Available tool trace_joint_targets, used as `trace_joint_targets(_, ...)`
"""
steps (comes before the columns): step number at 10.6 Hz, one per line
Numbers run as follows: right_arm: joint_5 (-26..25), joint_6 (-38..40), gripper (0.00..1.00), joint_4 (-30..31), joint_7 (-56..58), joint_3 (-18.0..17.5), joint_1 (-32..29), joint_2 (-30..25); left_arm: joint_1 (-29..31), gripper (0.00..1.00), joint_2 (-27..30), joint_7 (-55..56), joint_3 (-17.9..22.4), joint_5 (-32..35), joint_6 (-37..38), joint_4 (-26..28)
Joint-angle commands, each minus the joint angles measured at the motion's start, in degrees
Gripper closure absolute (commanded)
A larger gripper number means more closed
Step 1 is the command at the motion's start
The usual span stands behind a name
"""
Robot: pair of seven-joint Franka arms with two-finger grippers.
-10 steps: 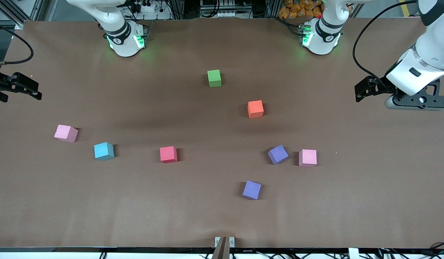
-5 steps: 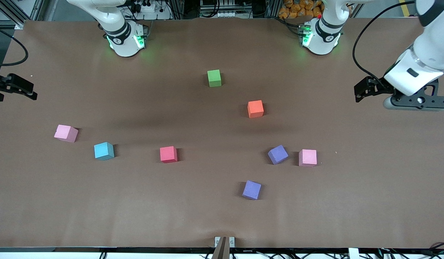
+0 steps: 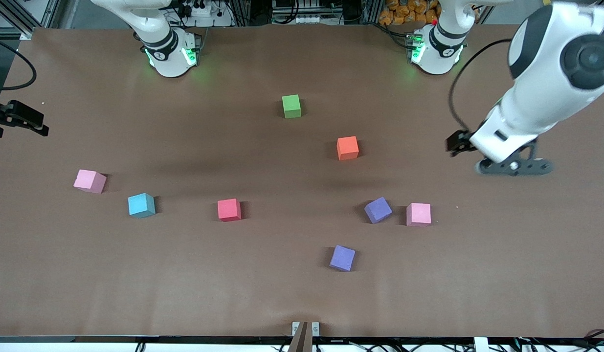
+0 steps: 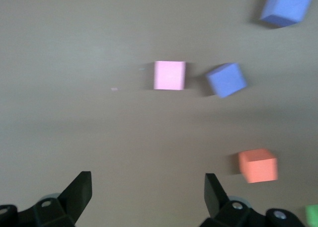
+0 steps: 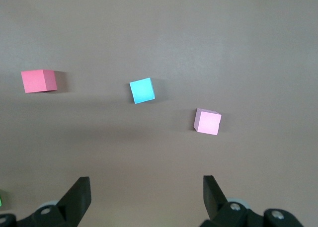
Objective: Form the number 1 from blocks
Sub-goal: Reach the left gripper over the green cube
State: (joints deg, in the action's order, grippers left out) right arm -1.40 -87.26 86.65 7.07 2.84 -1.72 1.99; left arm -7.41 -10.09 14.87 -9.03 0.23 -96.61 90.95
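Eight foam blocks lie scattered on the brown table. They are a green, an orange, a red and a light blue block, two pink blocks and two purple blocks. My left gripper hangs open and empty over bare table, toward the left arm's end from the orange block. Its wrist view shows a pink block, a purple block and the orange block. My right gripper is open and empty over the table's edge at the right arm's end.
The two arm bases stand along the table's edge farthest from the front camera. A black cable loops down from the left arm. A small bracket sits at the table's nearest edge.
The left arm has swung in from the table's end toward the middle and nearer the pink and purple blocks. The right gripper has drifted slightly outward. No block has moved.
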Motion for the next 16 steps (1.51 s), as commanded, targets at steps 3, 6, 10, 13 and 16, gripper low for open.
trace_joint_targets(3,-0.3,-1.0,0.0,0.4,-2.4,-0.6,1.7,-0.4,-6.5,0.0,-2.7,18.1,-4.2,-5.0,-1.7,1.3)
trace_joint_targets(6,0.1,-1.6,0.0,0.7,-3.6,-0.7,2.7,-0.6,-20.0,0.0,-8.5,37.1,-4.2,-3.5,-4.7,2.9)
trace_joint_targets(10,2.3,-1.9,0.0,2.0,-3.6,-0.6,2.6,-1.1,-35.8,0.0,-8.4,58.7,-4.5,-2.9,-22.8,17.0)
trace_joint_targets(13,2.3,-1.9,0.0,2.0,-3.6,-0.5,2.5,-1.0,-44.6,0.0,-9.8,67.7,-4.4,-2.9,-33.0,22.8)
trace_joint_targets(16,2.2,-2.0,0.0,2.0,-3.6,-0.5,2.5,-1.0,-47.4,0.0,-13.6,71.3,-4.3,-1.0,-41.7,25.0)
